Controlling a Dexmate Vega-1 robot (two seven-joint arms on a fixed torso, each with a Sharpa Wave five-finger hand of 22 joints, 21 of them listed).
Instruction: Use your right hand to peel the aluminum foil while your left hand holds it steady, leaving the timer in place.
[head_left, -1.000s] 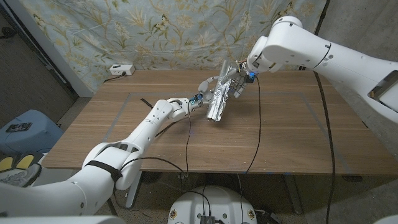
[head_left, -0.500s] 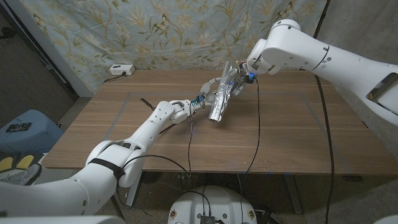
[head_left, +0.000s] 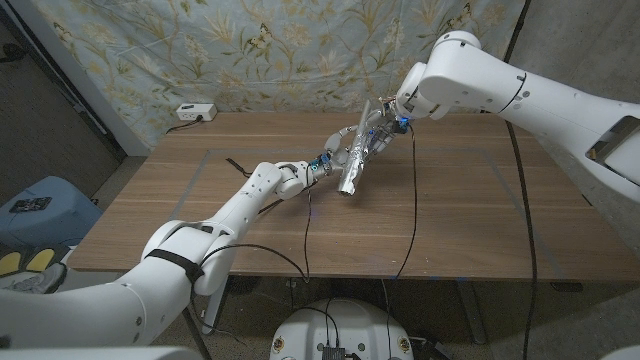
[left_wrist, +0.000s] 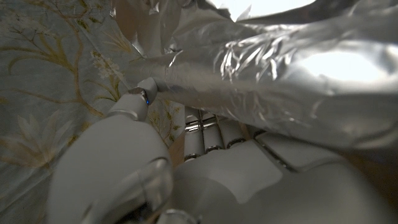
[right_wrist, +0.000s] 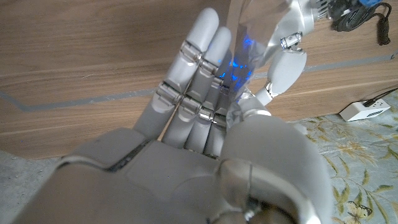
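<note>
A crumpled aluminum foil bundle (head_left: 352, 163) hangs tilted above the middle of the wooden table (head_left: 470, 215). My left hand (head_left: 334, 148) grips its middle from the left side; in the left wrist view the foil (left_wrist: 280, 81) lies over my left hand's fingers (left_wrist: 202, 134). My right hand (head_left: 384, 120) pinches the foil's upper end, a thin strip of foil (right_wrist: 249, 43) caught between its thumb and fingers (right_wrist: 199, 68). The timer is hidden, if it is inside the foil.
A white power strip (head_left: 195, 112) lies at the table's far left edge. A short dark object (head_left: 235, 164) rests on the wood left of my left forearm. Black cables (head_left: 412, 200) hang from both wrists across the table. A flowered cloth (head_left: 250, 50) hangs behind.
The foil bundle has narrowed and shifted slightly toward the far right, with my right hand closing on its upper end. My left hand has followed a little.
</note>
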